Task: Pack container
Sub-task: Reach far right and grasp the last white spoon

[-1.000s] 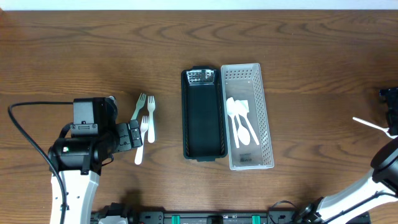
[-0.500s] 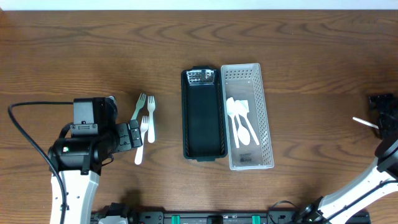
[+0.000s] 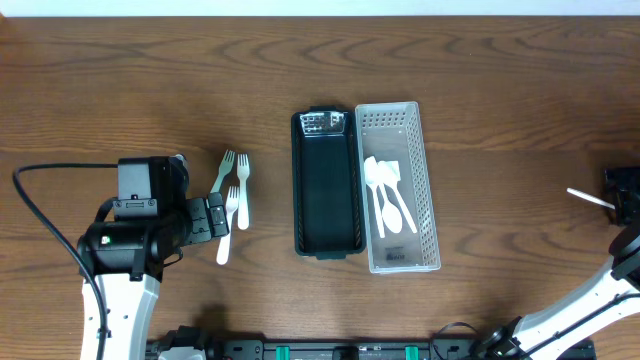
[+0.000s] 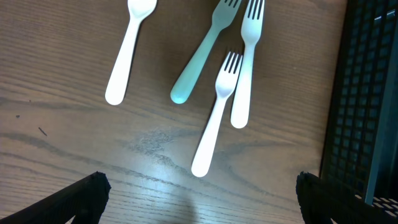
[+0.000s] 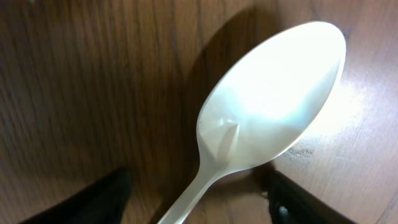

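A black container (image 3: 327, 200) lies at mid-table, with a white perforated basket (image 3: 385, 125) holding white spoons (image 3: 388, 195) on its right. Left of the container lie a teal fork (image 3: 222, 170) and two white forks (image 3: 242, 185). My left gripper (image 3: 213, 216) hovers open beside them. In the left wrist view the forks (image 4: 214, 118) lie ahead of the wide-apart left gripper (image 4: 202, 199). At the far right my right gripper (image 3: 622, 205) sits low over a lone white spoon (image 5: 267, 106). Its fingers (image 5: 87, 199) straddle the handle with gaps on both sides.
In the left wrist view another white utensil (image 4: 127, 50) lies left of the forks, and the container's black ribbed edge (image 4: 360, 93) runs down the right. The lone spoon's handle (image 3: 588, 197) points left toward the basket. Cables and the arm bases line the front edge.
My right gripper has moved down along the right edge onto the lone spoon's bowl end, and its jaws have narrowed around the handle. The left arm has not moved.
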Motion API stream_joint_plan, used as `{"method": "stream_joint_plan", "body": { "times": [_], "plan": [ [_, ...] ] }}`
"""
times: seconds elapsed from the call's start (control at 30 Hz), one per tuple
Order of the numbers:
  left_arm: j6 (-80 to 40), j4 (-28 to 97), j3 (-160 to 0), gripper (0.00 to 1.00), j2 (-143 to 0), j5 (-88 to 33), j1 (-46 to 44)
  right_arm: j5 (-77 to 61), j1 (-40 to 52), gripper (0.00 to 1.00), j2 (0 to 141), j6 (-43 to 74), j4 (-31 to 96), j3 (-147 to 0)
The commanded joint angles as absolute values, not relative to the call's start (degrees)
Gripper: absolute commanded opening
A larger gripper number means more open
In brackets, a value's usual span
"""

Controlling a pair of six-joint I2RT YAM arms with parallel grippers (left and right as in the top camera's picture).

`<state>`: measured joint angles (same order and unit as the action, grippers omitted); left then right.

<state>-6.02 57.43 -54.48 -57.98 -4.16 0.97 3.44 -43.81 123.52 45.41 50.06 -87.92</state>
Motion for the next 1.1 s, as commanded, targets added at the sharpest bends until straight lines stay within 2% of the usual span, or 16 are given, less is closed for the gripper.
{"method": "stream_joint_plan", "body": {
  "times": [0.0, 0.23, 0.37, 0.57, 0.83, 1.07],
  "plan": [
    [-6.3, 57.6, -55.7, 0.98, -58.1, -4.3, 1.1, 3.6, -44.3, 0.61, 124.9, 45.3, 50.3, -85.1],
    [-6.3, 57.6, -55.7, 0.98, -58.1, -4.3, 1.1, 3.6, -44.3, 0.34, 124.9, 45.1, 50.6, -85.0],
    [-6.3, 57.6, -55.7, 0.98, -58.1, -4.3, 1.1, 3.6, -44.3, 0.10, 124.9, 45.1, 50.9, -85.0],
    [-6.3, 57.6, -55.7, 0.98, -58.1, -4.3, 1.1, 3.6, -44.3, 0.01, 124.9, 45.1, 52.0, -85.0],
    [-6.3, 57.6, -55.7, 0.98, -58.1, -4.3, 1.1, 3.1, -42.6, 0.01, 124.1, 38.7, 52.9, -85.0],
    [-6.3, 57.6, -55.7, 0.98, -58.1, -4.3, 1.1, 2.9, -33.3, 0.01, 116.2, 31.7, 53.1, -85.0]
  ]
}}
